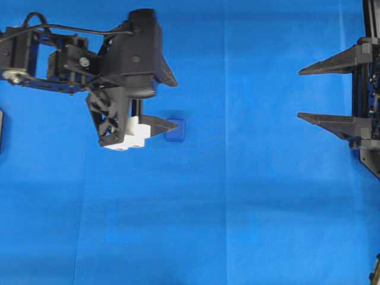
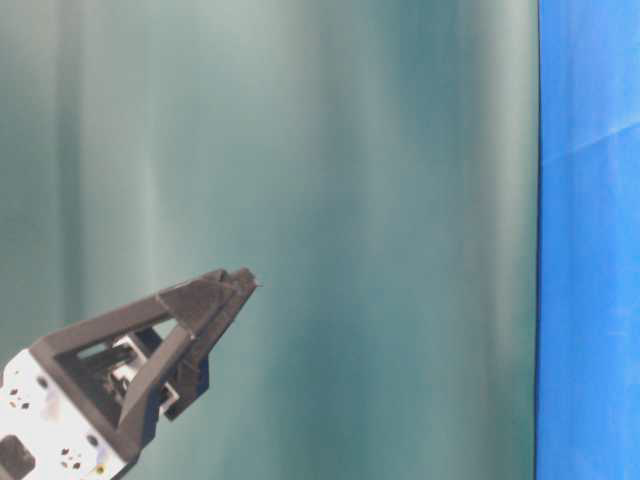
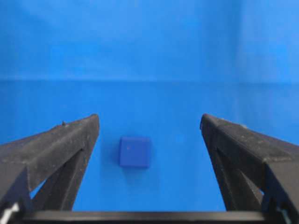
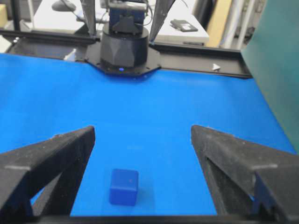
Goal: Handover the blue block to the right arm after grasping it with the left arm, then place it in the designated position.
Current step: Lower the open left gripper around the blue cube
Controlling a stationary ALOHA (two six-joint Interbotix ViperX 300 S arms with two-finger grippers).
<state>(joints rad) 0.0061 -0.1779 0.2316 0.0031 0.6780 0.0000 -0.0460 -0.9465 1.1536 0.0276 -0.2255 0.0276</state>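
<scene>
And here is the small dark-blue cube with rounded edges (image 1: pixel 175 130), sitting flat on the bright blue cloth-covered surface (image 1: pixel 237 225), left of centre in the overhead view. The left gripper with white brackets (image 1: pixel 155 124) is poised right over it, its black triangular fingers (image 3: pixel 56 154) spread wide. Nothing is in them. From the left wrist camera the cube (image 3: pixel 135 151) lies on the cloth between the two fingers, closer to the one on the left of that view, with clear blue cloth on either side of it, so no contact there.

Over on the right edge of the overhead view, the all-black right gripper (image 1: pixel 306 94) points toward the middle, well apart from the cube, its two triangular fingers (image 1: pixel 332 62) also fully spread and holding nothing. Its wrist camera shows the cube (image 4: pixel 124 186) low in the frame between those fingers, with the round black base of the left arm (image 4: pixel 124 51) at the far edge of the cloth.

The table-level view catches only the left gripper's fingers (image 2: pixel 215 300) against a dark green backdrop (image 2: pixel 380 200).
</scene>
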